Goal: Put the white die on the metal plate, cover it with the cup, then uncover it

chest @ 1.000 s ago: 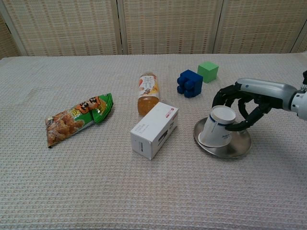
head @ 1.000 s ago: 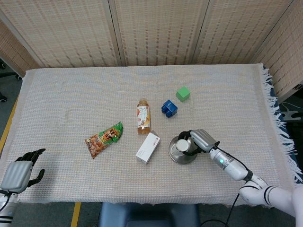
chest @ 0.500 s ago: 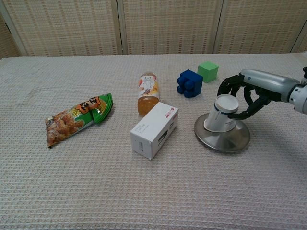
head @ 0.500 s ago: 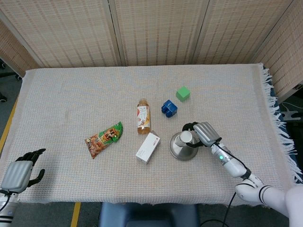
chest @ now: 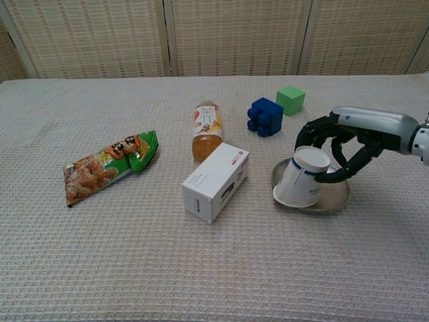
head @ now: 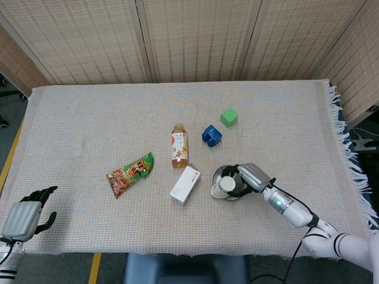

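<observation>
**Cup tilted over the plate in the right hand**

While the right hand [head: 247, 177] wraps its fingers around the white paper cup [head: 225, 185] in the head view, the cup sits bottom-up over the metal plate [head: 217, 176], which lies just right of the white box [head: 185, 184]. The die cannot be seen here. An orange drink bottle [head: 179, 145] lies above the box, a snack bag [head: 130, 174] to its left, and a blue block [head: 211, 135] and green cube [head: 229, 116] stand further back. The left hand [head: 26, 214] hangs at the table's near left corner, holding nothing, its fingers loosely curved and apart.

In the chest view, the right hand [chest: 345, 147] grips the cup [chest: 303, 176] near its closed end, dark fingers curled around it. The cup leans right, its wide mouth low on the left part of the plate [chest: 333, 199]. The die is hidden. The box [chest: 216, 181] lies just left of the plate, the bottle [chest: 207, 130] behind it, the snack bag [chest: 107, 166] well to the left, the blue block [chest: 265, 117] and green cube [chest: 290, 100] beyond the plate.
</observation>
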